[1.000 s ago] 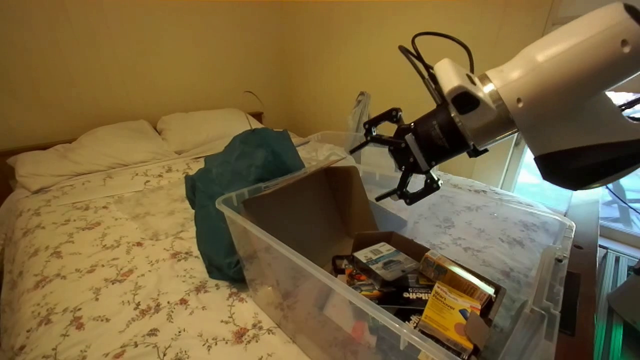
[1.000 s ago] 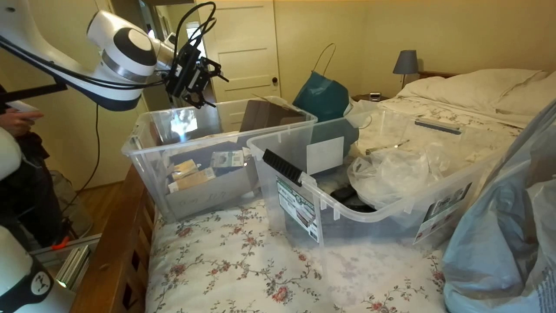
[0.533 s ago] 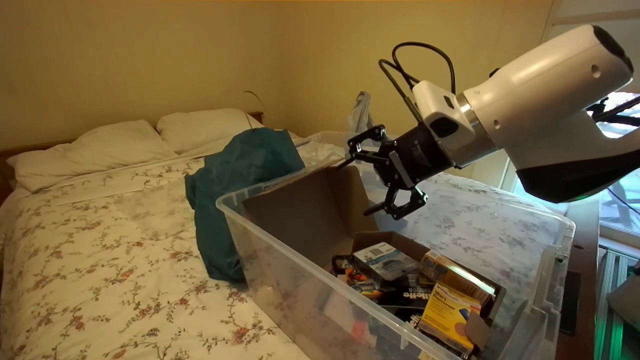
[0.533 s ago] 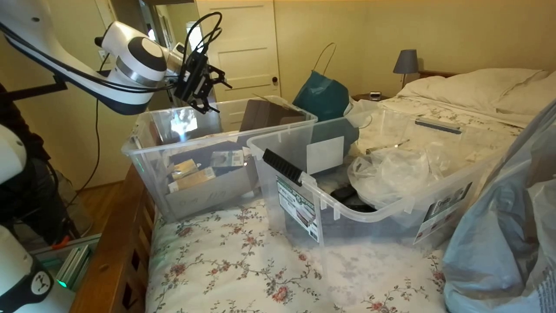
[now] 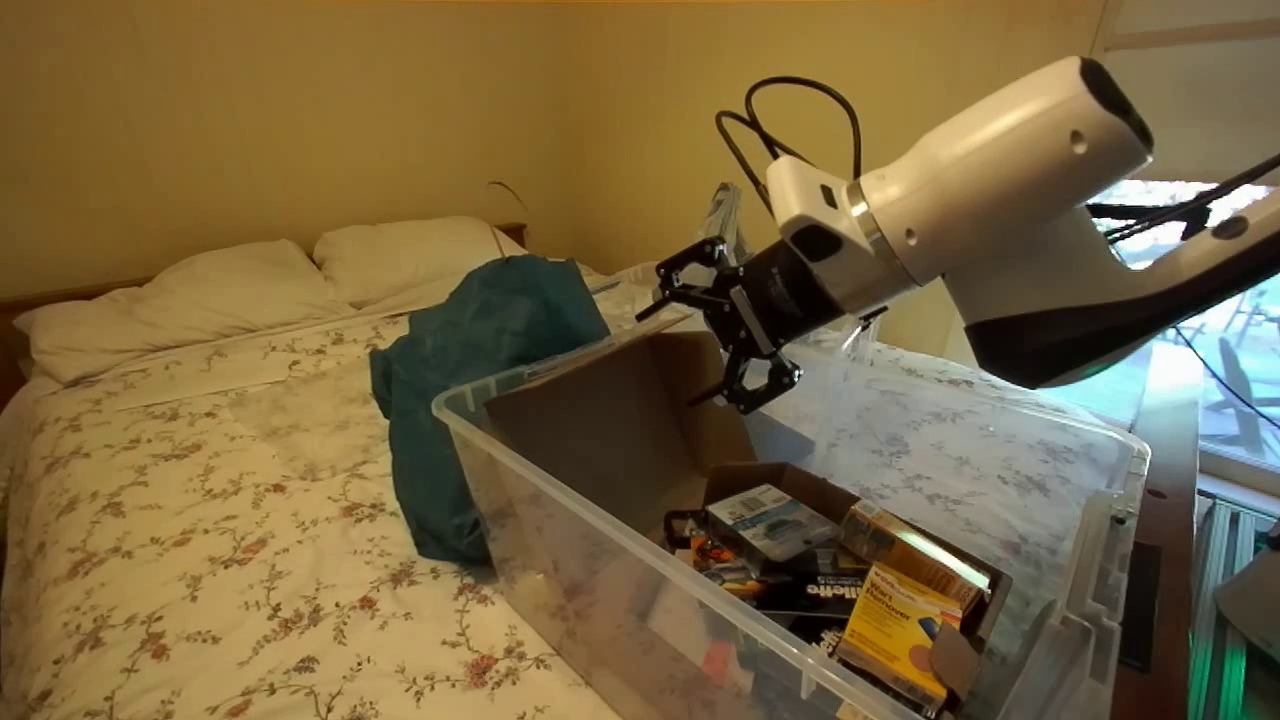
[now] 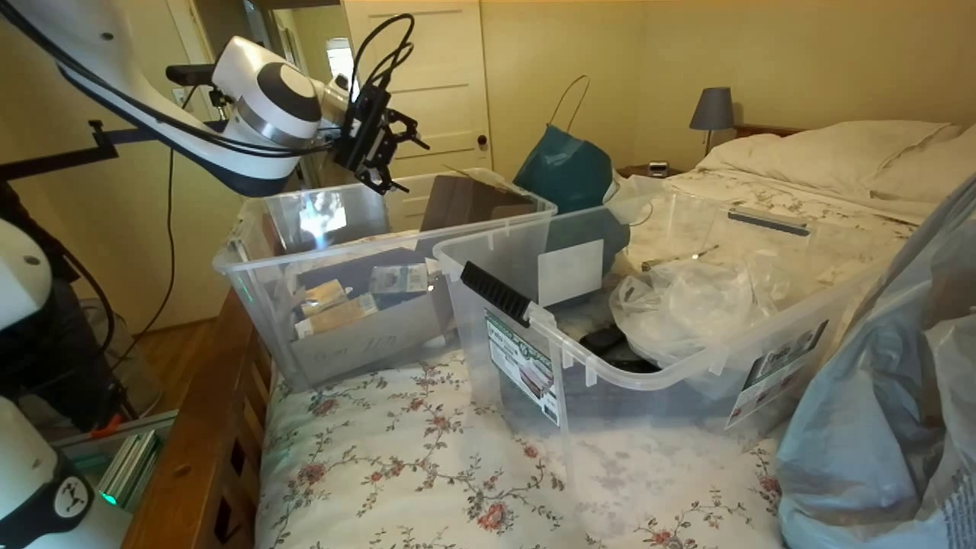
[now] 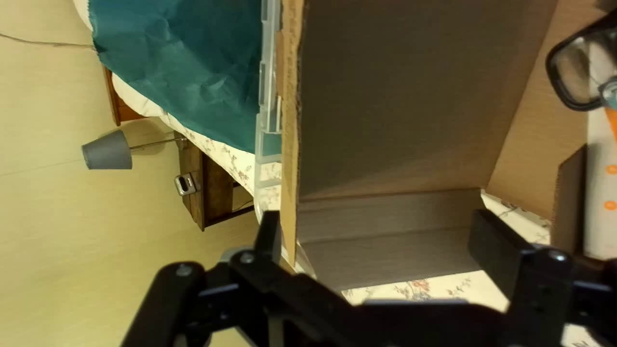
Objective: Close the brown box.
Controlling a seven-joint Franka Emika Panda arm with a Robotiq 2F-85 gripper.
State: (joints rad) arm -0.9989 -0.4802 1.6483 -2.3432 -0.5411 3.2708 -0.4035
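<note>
The brown box (image 5: 880,525) stands inside a clear tub, full of small packs. Its large lid (image 5: 600,430) stands raised and open, leaning toward the tub wall by the teal bag. The box (image 6: 366,343) shows through the tub wall in an exterior view, with the raised lid (image 6: 465,202) behind. My gripper (image 5: 667,360) is open and empty, over the tub near the lid's upper end; it also shows in an exterior view (image 6: 416,168). In the wrist view the lid (image 7: 400,96) extends ahead of the open fingers (image 7: 375,221); I cannot tell if they touch it.
The clear tub's rim (image 5: 620,545) surrounds the box. A teal bag (image 5: 500,320) stands against its outside. A second clear tub (image 6: 656,381) adjoins it, with a blue plastic bag (image 6: 846,427) alongside. The wooden bed edge (image 6: 191,457) runs along the robot's side.
My gripper has moved across the tub toward the raised lid and the teal bag, dipping and then rising slightly. It stays open. The box, lid and tub have not moved.
</note>
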